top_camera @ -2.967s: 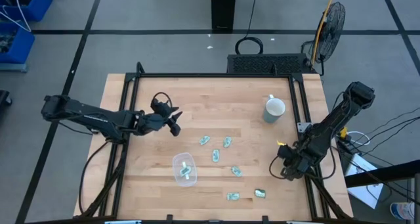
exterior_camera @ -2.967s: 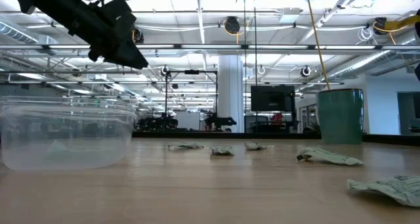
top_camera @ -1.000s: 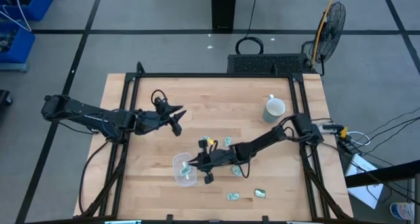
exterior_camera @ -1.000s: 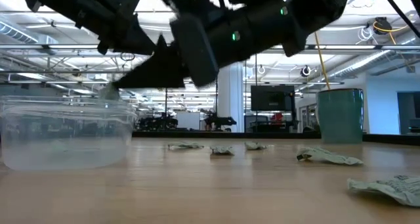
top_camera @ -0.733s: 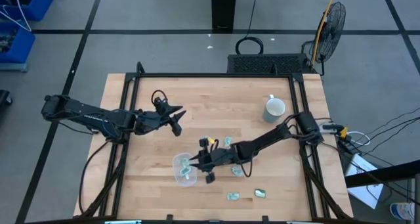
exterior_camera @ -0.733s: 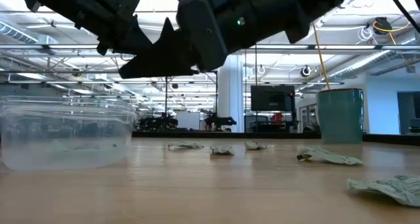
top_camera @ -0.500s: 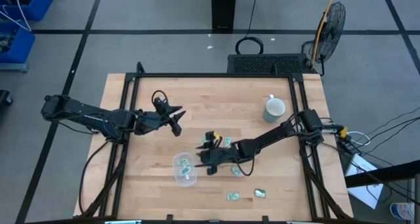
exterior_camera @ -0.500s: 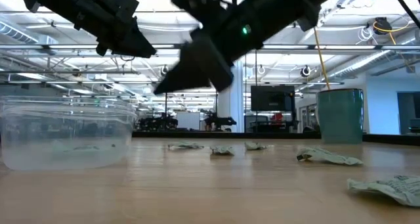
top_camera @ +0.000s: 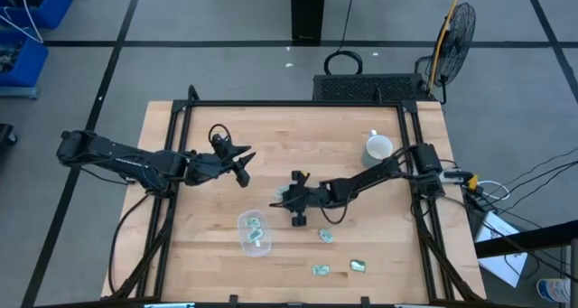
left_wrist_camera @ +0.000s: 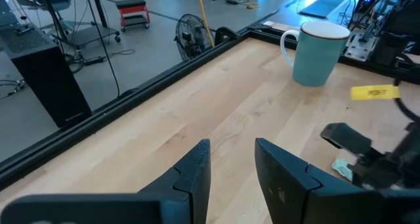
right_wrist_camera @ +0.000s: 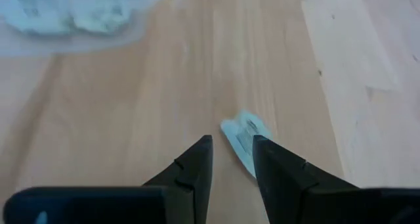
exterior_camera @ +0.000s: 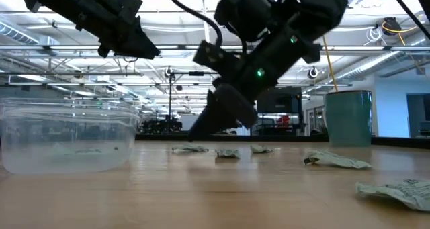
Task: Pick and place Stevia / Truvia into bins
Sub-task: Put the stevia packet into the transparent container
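The clear bin [top_camera: 243, 227] stands near the table's front middle with two pale green packets [top_camera: 256, 238] lying in it. My right gripper [top_camera: 280, 200] is open, low over the table just right of and beyond the bin. A packet [right_wrist_camera: 244, 133] lies flat on the wood right before its fingertips [right_wrist_camera: 231, 152]. More packets lie flat on the table at the near right [top_camera: 325, 237], [top_camera: 320, 270], [top_camera: 358, 266]. My left gripper [top_camera: 246, 166] hangs open and empty above the table's left middle [left_wrist_camera: 231, 159].
A teal mug [top_camera: 377, 149] stands at the far right. A black frame [top_camera: 289, 104] runs along the table's far and side edges. Bare wood lies between my left gripper and the mug [left_wrist_camera: 318, 50].
My right gripper has drawn back from over the bin toward the table's right and far side and has come down close to the table by a loose packet. A second packet now lies in the bin where the gripper stood.
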### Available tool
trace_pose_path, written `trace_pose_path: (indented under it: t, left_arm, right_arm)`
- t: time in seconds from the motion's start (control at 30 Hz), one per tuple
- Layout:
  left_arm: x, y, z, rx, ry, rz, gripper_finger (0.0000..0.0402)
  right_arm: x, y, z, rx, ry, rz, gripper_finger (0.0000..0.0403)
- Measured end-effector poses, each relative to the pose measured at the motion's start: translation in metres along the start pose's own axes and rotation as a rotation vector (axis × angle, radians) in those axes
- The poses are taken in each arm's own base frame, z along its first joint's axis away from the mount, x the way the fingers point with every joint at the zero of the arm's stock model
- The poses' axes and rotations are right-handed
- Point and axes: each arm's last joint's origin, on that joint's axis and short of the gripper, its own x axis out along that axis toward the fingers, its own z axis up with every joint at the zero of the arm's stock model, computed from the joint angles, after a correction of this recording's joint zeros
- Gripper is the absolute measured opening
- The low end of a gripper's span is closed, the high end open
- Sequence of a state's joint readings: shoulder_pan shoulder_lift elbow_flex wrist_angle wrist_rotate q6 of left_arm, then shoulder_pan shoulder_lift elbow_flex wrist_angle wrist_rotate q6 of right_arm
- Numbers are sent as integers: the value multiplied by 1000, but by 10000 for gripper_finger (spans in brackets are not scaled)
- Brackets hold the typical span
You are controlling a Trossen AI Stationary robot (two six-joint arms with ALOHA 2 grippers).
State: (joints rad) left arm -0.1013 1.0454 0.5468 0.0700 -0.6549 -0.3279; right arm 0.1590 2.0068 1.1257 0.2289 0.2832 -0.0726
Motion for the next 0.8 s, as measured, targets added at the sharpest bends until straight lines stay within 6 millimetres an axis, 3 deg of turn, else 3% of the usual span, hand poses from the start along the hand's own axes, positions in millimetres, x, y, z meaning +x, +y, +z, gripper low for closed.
trace_pose_path:
  t: [0.33, 0.8]
  left_arm:
    - [0, 0, 0, 1, 0, 1, 124]
    - [0, 0, 0, -13, 0, 1, 124]
  right_arm:
    - [0, -6, -10, 27, -172, 71, 100]
    - [13, -7, -21, -8, -166, 54, 100]
